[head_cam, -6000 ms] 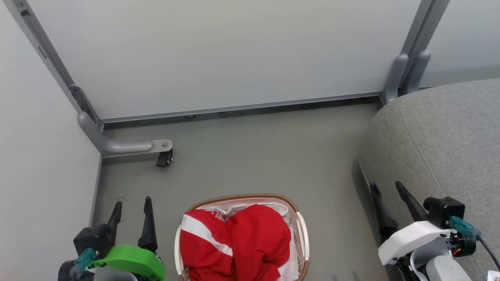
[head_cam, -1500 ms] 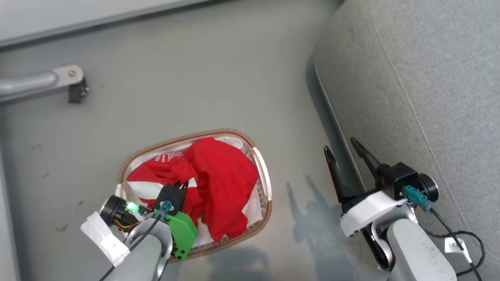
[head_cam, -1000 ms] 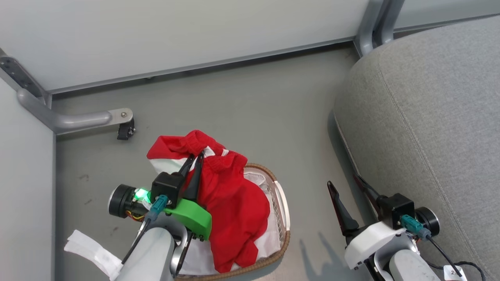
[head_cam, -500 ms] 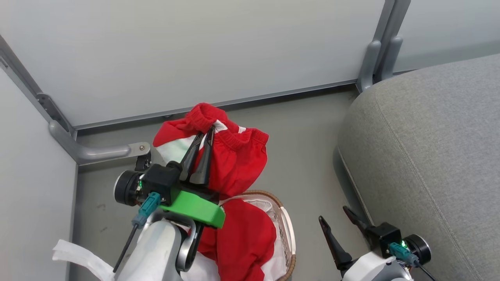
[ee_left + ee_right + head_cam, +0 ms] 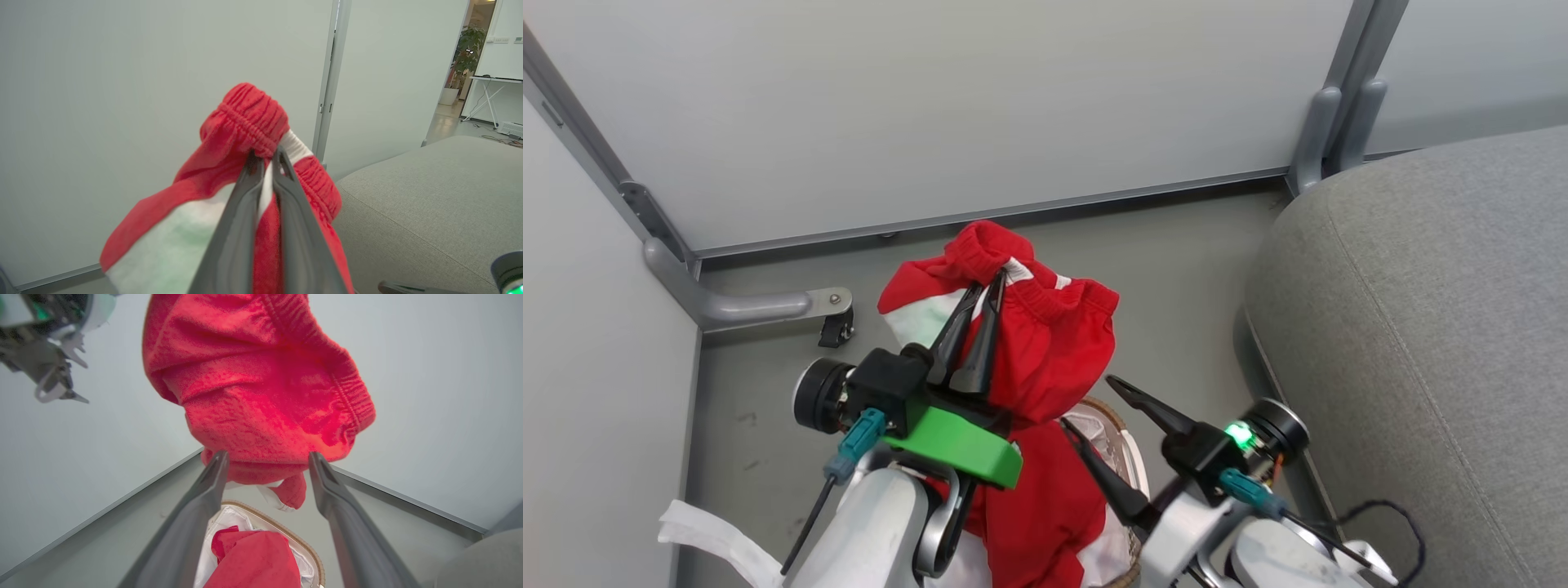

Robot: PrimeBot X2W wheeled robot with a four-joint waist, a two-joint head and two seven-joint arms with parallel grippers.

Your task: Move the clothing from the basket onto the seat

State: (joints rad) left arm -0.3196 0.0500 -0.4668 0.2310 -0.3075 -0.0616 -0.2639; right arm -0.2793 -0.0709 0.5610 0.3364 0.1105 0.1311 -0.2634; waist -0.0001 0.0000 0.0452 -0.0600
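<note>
My left gripper (image 5: 987, 286) (image 5: 263, 155) is shut on the waistband of a red garment with white stripes (image 5: 1045, 343) (image 5: 241, 118), which hangs in the air above the basket (image 5: 1131, 457). My right gripper (image 5: 1090, 404) (image 5: 267, 457) stands open just right of the hanging cloth (image 5: 261, 384), fingers pointing at its lower part. A plain red garment (image 5: 253, 559) (image 5: 1037, 506) lies in the basket (image 5: 310, 555) on the white liner. The grey seat (image 5: 1421, 327) (image 5: 429, 196) is to the right.
Pale partition walls (image 5: 947, 106) stand behind and to the left, with a grey metal foot and a black caster (image 5: 833, 331) on the floor. Bare grey floor (image 5: 1176, 269) lies between the basket and the seat. A black cable (image 5: 1388, 523) trails by the right arm.
My left gripper has lifted the striped garment a little higher and rightward. The right arm has swung left from beside the seat toward the hanging cloth, still open.
</note>
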